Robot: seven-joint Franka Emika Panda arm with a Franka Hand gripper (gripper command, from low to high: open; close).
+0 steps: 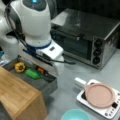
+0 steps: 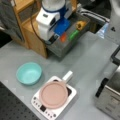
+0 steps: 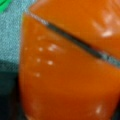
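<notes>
1. The arm's tool (image 2: pixel 58 35) is above the grey rectangular tray (image 1: pixel 47 86), at the small orange glossy item (image 2: pixel 63 37), which is beside the green vegetable-shaped item (image 1: pixel 32 73) and near the yellow pepper-shaped item (image 1: pixel 20 67).
2. Judged step: handling the orange item at the tray. Whether the next move would be to open and let the item go cannot be told.
3. Whether the tool is released or clenched cannot be told; its tips are hidden behind the wrist body in both front views.
4. The wrist view is filled by the orange surface (image 3: pixel 67 75); its outline is cut off.
</notes>
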